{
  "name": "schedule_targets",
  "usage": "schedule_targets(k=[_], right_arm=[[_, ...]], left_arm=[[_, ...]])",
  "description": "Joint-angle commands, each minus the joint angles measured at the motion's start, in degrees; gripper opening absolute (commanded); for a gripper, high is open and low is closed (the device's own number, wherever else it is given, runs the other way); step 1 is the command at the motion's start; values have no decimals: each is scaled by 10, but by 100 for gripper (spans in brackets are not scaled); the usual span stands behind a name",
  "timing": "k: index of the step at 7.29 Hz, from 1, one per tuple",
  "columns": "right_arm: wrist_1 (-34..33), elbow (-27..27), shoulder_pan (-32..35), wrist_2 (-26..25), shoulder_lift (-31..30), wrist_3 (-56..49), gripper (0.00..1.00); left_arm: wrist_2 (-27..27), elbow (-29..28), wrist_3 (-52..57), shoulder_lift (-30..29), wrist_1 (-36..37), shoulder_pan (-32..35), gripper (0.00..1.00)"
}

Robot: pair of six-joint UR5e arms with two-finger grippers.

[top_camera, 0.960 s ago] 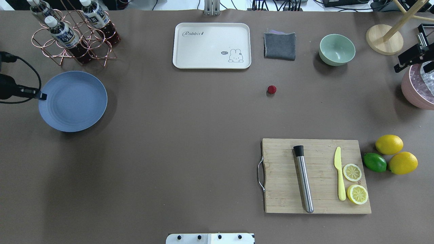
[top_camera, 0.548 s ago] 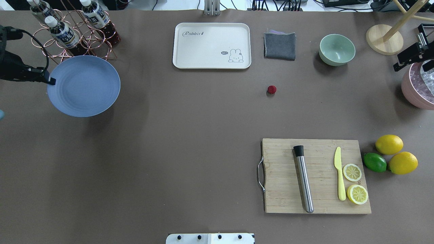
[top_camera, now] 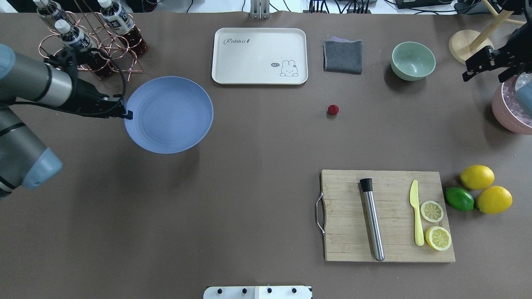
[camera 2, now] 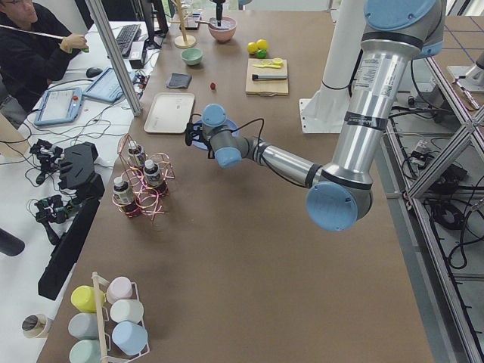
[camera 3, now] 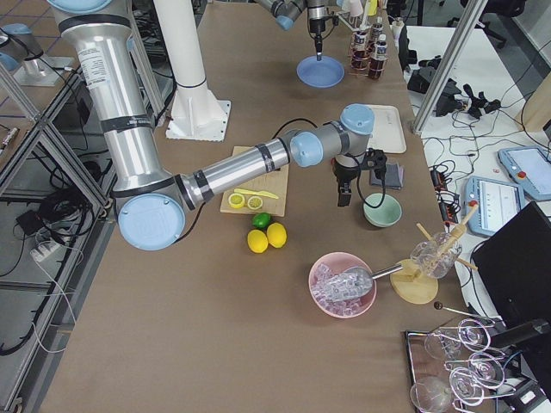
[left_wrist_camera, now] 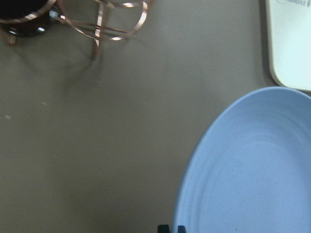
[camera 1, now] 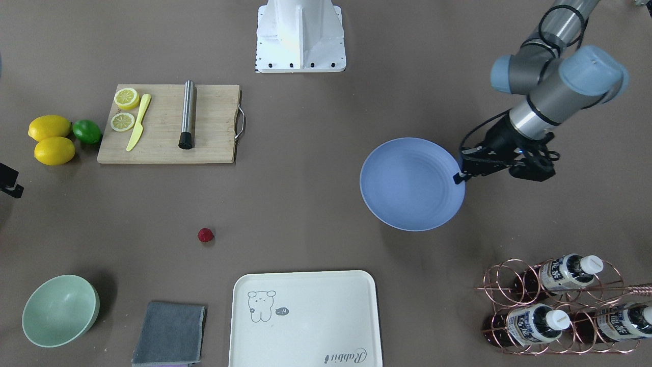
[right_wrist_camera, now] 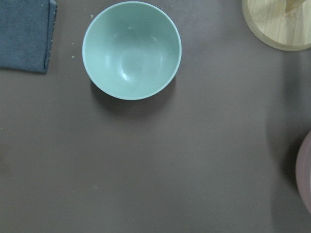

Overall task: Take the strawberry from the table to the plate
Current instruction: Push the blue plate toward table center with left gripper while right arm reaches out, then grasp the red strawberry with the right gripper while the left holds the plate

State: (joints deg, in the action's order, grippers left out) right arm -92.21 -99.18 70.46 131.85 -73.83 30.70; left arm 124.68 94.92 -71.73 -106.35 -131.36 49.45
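Observation:
The strawberry (top_camera: 333,109) (camera 1: 205,235), small and dark red, lies alone on the brown table (top_camera: 249,174), in front of the grey cloth. My left gripper (top_camera: 127,114) (camera 1: 459,177) is shut on the left rim of the blue plate (top_camera: 170,114) (camera 1: 410,186) and holds it above the table, well left of the berry. In the left wrist view its fingertips (left_wrist_camera: 170,228) pinch the plate (left_wrist_camera: 252,179) at its edge. My right gripper (top_camera: 482,78) hovers open and empty at the far right, beside the green bowl.
A cream tray (top_camera: 259,56), a grey cloth (top_camera: 343,56) and a green bowl (top_camera: 413,60) line the far side. A copper rack with bottles (top_camera: 89,41) stands behind my left arm. The cutting board (top_camera: 386,216), lemons (top_camera: 477,177) and a pink ice bowl (top_camera: 509,112) sit to the right.
My left arm has carried the plate to the right, from the table's left edge towards the middle. The right gripper has shifted left and towards the far side. The strawberry has not moved.

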Motion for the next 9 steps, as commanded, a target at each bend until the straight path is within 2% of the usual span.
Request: schedule_targets(k=[1, 2, 3, 5, 6, 9], right_arm=[[0, 5, -46, -12, 47, 71, 100], [0, 4, -72, -36, 67, 108, 100], [27, 11, -102, -57, 87, 151, 100], [200, 101, -137, -68, 94, 238, 100], [199, 125, -141, -66, 118, 238, 100], [184, 125, -173, -91, 126, 240, 100]], left_arm=[[-84, 23, -92, -50, 22, -82, 0], [-124, 39, -116, -60, 43, -125, 0], [-171, 60, -147, -72, 71, -167, 0], [-233, 59, -169, -103, 100, -227, 0], [-239, 51, -171, -106, 101, -232, 0], [-250, 9, -170, -121, 100, -233, 0]])
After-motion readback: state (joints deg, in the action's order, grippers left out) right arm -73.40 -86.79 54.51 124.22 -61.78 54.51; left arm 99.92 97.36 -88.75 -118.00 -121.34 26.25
